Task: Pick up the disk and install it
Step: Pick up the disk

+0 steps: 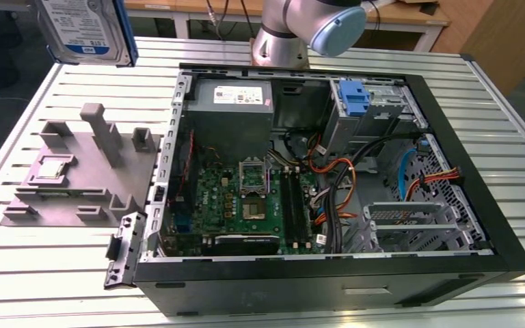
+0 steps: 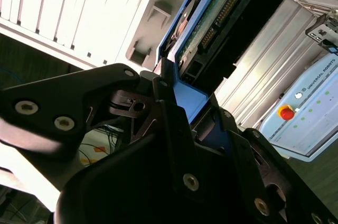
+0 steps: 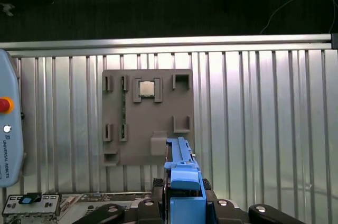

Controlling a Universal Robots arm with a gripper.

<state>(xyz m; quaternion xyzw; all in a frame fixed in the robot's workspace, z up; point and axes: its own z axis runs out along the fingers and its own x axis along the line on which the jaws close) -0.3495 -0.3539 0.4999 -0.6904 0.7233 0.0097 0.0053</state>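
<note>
Closest to the lens in the second wrist view, the gripper [image 2: 182,105] was clamped narrow on the disk [image 2: 211,18], its black fingers [image 2: 158,89] pinching one end of the blue frame [image 2: 193,100] while the rest of the drive stuck out beyond them. In the exterior view the disk [image 1: 87,31] hung in the air at the exterior view's upper left, above the slatted table [image 1: 44,273] and well apart from the open case [image 1: 335,273]. The first wrist view placed it over the near edge of the grey holder [image 3: 158,118]. Because the grip sat only on one end, the carry probably called for slow, steady travel, the drive kept square to the fingers, and enough height to clear the case wall and the loose cables [image 1: 335,178]. The holder had a square chip [image 3: 146,89] seated in one pocket, and a thin green memory stick stood in another pair of slots. The case held a green circuit board [image 1: 235,195], a grey power box [image 1: 230,96] at the back, orange and black cables across the middle, a blue bracket [image 1: 355,99] standing in the rear bay, and a bare metal cage [image 1: 409,219] toward the front.
</note>
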